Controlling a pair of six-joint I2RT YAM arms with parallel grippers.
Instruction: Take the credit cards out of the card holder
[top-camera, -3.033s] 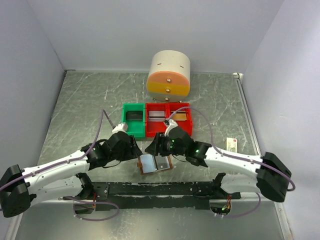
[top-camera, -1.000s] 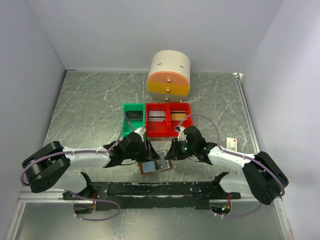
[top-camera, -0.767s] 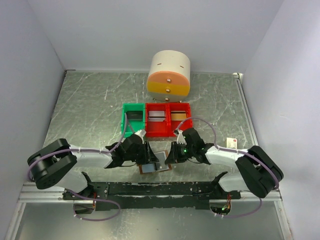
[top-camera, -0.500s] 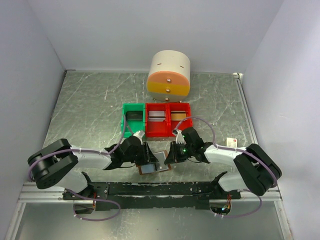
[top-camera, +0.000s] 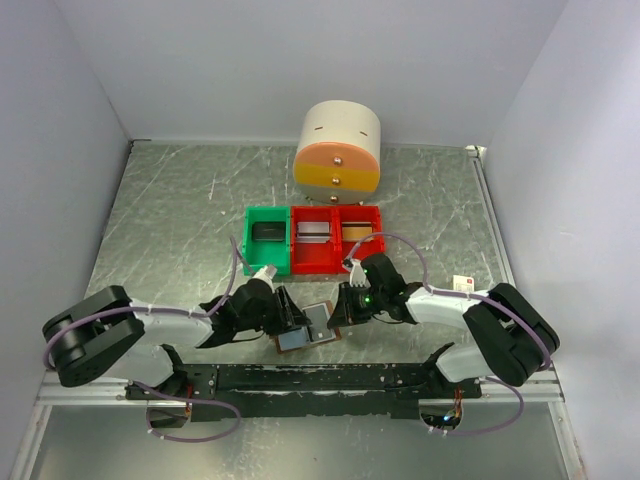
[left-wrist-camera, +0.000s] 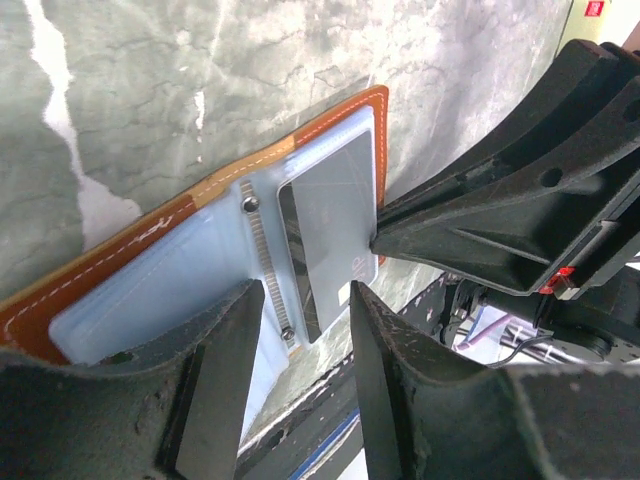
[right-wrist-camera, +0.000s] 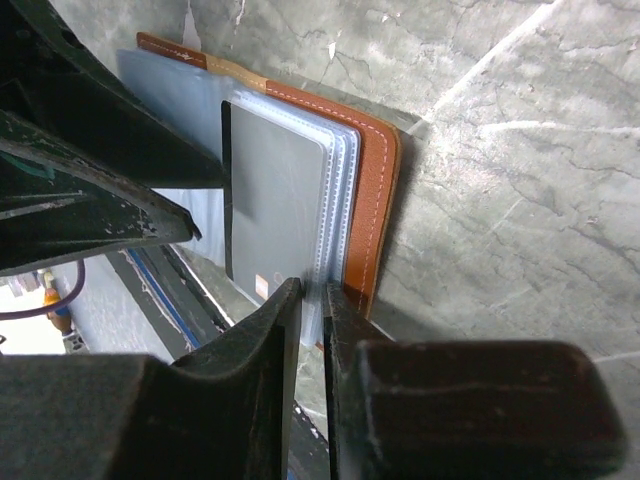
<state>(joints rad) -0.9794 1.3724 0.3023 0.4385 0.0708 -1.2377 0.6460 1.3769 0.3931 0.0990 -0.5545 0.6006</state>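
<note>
The card holder (top-camera: 300, 334) lies open near the table's front edge, with a brown border (right-wrist-camera: 376, 190) and pale blue-grey panels (left-wrist-camera: 160, 290). A grey credit card (left-wrist-camera: 335, 230) sits in its right-hand sleeve and looks dark in the right wrist view (right-wrist-camera: 272, 200). My right gripper (right-wrist-camera: 312, 291) is shut on the edge of the clear sleeves (right-wrist-camera: 340, 190) at the holder's right side (top-camera: 338, 312). From the left, my left gripper (left-wrist-camera: 305, 310) stands open over the holder's spine and the card's lower corner (top-camera: 288, 318). No card is outside the holder.
Behind the holder stand a green bin (top-camera: 267, 240) and a red double bin (top-camera: 336, 240) with small items inside. A round cream and orange drawer unit (top-camera: 338, 150) is farther back. A cream box with a red mark (top-camera: 462, 287) lies at the right. A black rail (top-camera: 300, 378) runs along the front.
My left gripper has moved down toward the holder and its jaws have shifted slightly. The right gripper has moved right and stays on the holder's right edge. The holder has turned a little.
</note>
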